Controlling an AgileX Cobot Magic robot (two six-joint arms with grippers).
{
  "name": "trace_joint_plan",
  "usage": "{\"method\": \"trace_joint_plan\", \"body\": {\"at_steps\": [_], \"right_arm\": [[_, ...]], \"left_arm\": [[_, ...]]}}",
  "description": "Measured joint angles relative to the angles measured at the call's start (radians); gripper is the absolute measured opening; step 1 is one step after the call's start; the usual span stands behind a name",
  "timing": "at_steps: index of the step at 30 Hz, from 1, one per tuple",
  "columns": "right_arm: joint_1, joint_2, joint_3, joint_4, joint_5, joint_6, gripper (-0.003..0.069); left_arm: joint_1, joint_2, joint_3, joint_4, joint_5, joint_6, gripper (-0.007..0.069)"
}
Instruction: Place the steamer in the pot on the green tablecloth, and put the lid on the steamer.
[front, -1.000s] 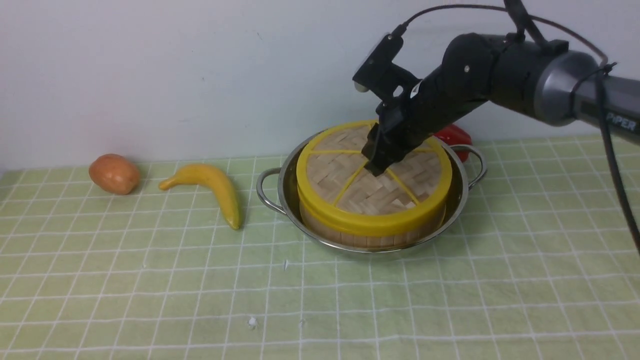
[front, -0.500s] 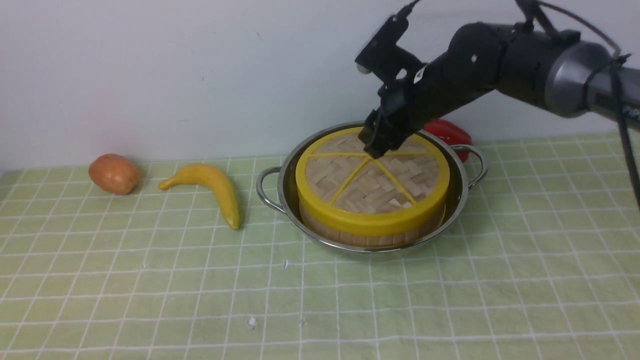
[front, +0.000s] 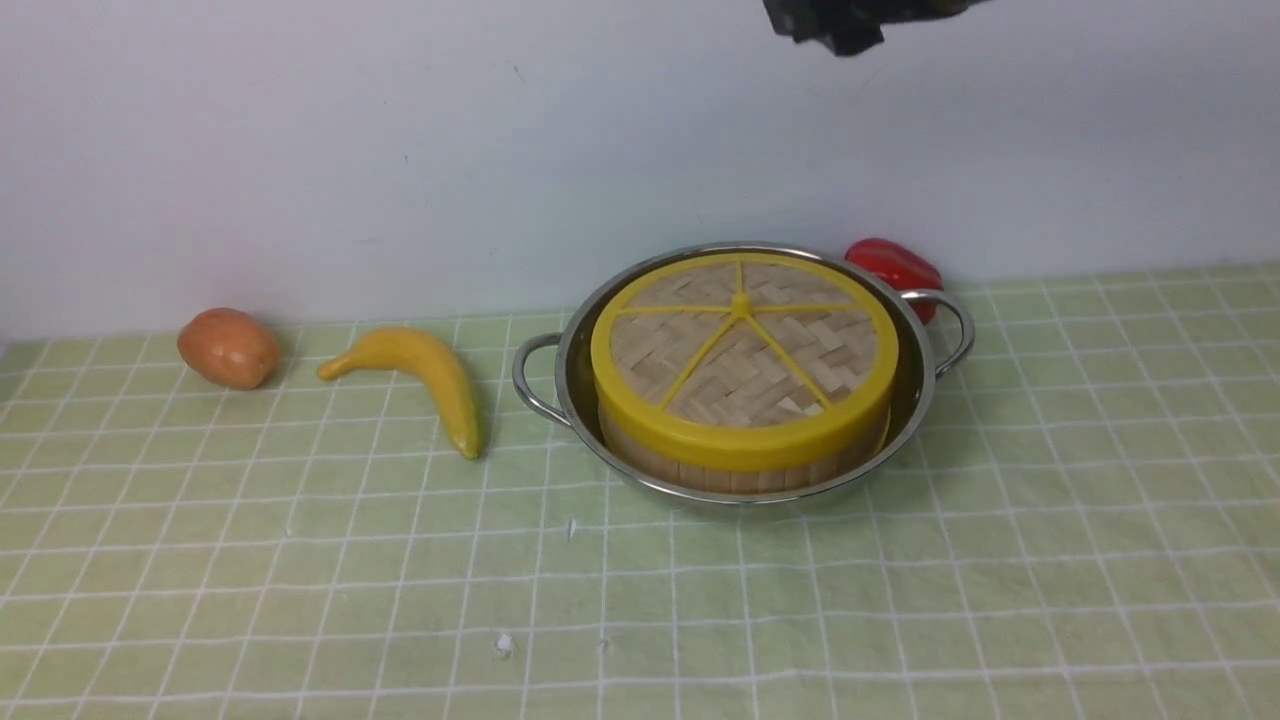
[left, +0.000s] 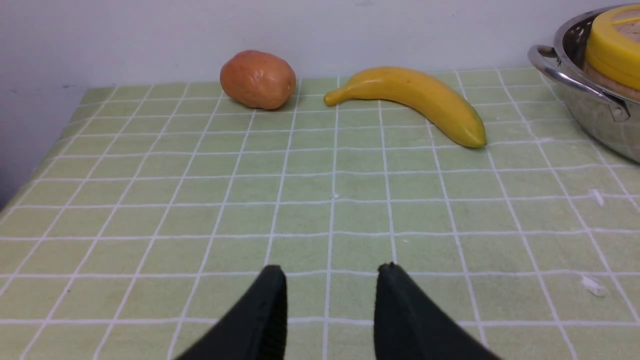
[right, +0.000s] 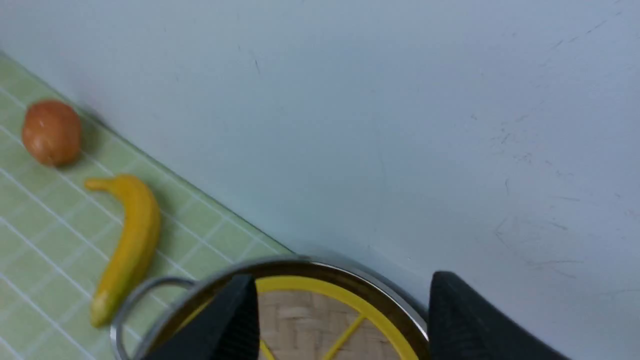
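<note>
Front view shows the right gripper (front: 825, 25) nearly out of frame at the top, where half a second ago it was still poised just over the lid's centre knob and a second ago was pressing down on it. It has let go and lifted clear. The right wrist view confirms this: its fingers (right: 235, 320) stand wide apart with nothing between them, looking down on the far edge of the lid (right: 320, 325) from well above.

The lid (front: 745, 350) now sits flat and level on the steamer (front: 740, 470), its yellow rim matching the basket's outline all round. The steamer sits inside the pot (front: 580, 400), and the pot rests on the tablecloth (front: 300, 560). By the look of it both parts of the task are done, and what remains is only for the arm to retreat.

The left gripper (left: 330, 300) hovers low over bare cloth, well away from the pot, fingers parted and empty. A banana (front: 425, 375), a potato (front: 228, 347) and a red pepper (front: 895, 270) behind the pot lie untouched.
</note>
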Motion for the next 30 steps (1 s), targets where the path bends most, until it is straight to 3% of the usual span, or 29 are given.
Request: {"method": "trace_joint_plan", "body": {"at_steps": [9,14,19,23,24,30], "right_arm": [[0.0,-0.01,-0.003,0.066,-0.012,0.062,0.037],[0.0,-0.056,0.048,0.026,0.056,0.063,0.0356],[0.0,-0.274,0.322,-0.077,0.12,0.1,0.0351],[-0.029,-0.603,0.718,-0.137,0.084,0.171,0.0349],[-0.061,-0.729,0.881,-0.153,0.019,0.214,0.0349],[-0.218,-1.243,1.341,-0.171,-0.259,0.295,0.0349]], "left_arm": [[0.0,0.0,0.0,0.0,0.0,0.0,0.0243],[0.0,0.0,0.0,0.0,0.0,0.0,0.0243],[0.0,0.0,0.0,0.0,0.0,0.002,0.0243],[0.0,0.0,0.0,0.0,0.0,0.002,0.0243],[0.0,0.0,0.0,0.0,0.0,0.002,0.0243],[0.0,0.0,0.0,0.0,0.0,0.002,0.0243]]}}
